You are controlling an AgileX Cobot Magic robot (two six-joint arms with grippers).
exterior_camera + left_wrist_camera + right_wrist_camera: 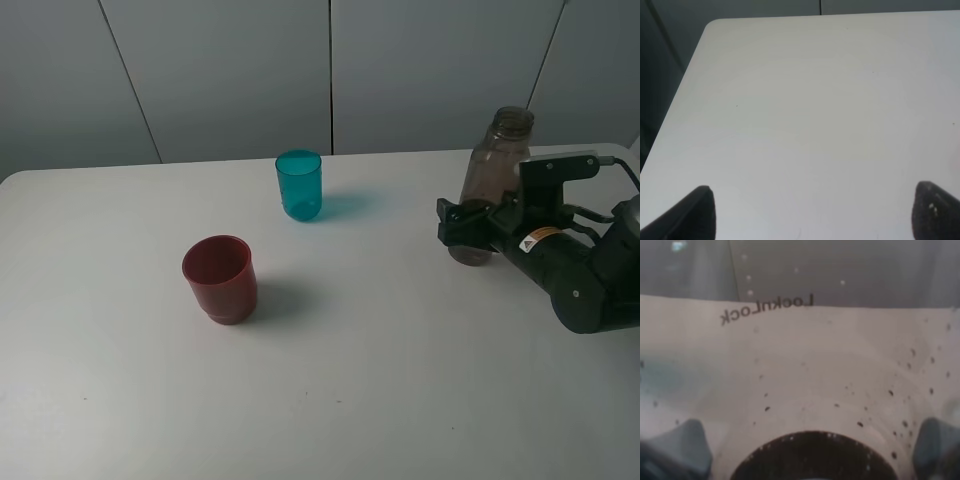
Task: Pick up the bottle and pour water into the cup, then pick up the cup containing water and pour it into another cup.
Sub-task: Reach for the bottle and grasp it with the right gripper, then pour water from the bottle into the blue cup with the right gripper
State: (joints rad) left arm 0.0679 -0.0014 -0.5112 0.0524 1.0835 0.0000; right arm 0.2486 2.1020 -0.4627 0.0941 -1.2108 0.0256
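Note:
The tall grey-brown tinted bottle stands upright and capless on the table at the right. My right gripper straddles its lower body, one finger on each side, jaws wide. In the right wrist view the bottle fills the picture between the two fingertips; whether the pads touch it I cannot tell. The teal cup stands upright at the back centre. The dark-red cup stands left of centre, nearer the front. My left gripper is open over bare table with nothing between its fingers.
The white table runs to a grey panelled wall behind. Its rounded corner and side edge show in the left wrist view. The right arm's dark body lies along the table's right side.

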